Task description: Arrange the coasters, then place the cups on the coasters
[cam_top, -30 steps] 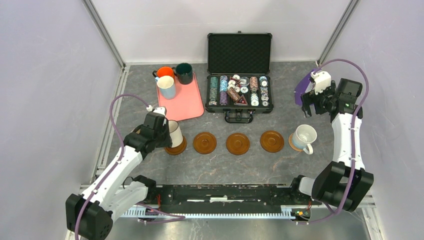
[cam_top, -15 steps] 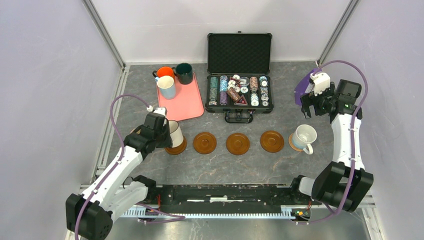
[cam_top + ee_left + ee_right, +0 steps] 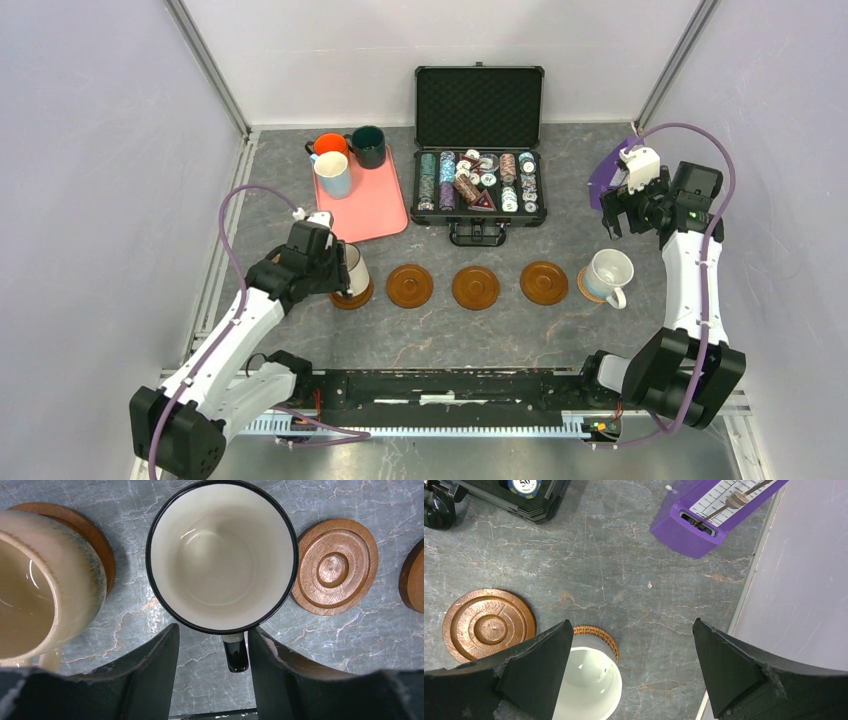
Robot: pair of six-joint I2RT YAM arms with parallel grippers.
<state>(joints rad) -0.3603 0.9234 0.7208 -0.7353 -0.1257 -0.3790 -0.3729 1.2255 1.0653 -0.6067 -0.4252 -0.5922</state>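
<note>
- Mug duty: the dark-rimmed white mug [image 3: 220, 555] stands upright in front of the poker chip case [image 3: 478, 105], off to its left, on a brown coaster [image 3: 352, 297].
- The left gripper [image 3: 212, 630] has its fingers spread, one on each side of that mug's handle, with a gap showing.
- The tan mug [image 3: 30, 590] stands farther left of the case on another brown coaster [image 3: 95, 545].
- Three bare coasters [image 3: 475, 287] lie in a row in front of the case.
- The white and light blue mug [image 3: 608, 273] sits on the woven coaster [image 3: 599, 635], in front of the case and to its right.
- The right gripper [image 3: 631, 624] hangs spread wide and empty to the right of the case, near the purple metronome [image 3: 709, 515].
- The orange mug [image 3: 330, 146], dark green mug [image 3: 369, 146] and light blue mug [image 3: 333, 174] stand on the pink tray [image 3: 368, 210], just left of the case.
</note>
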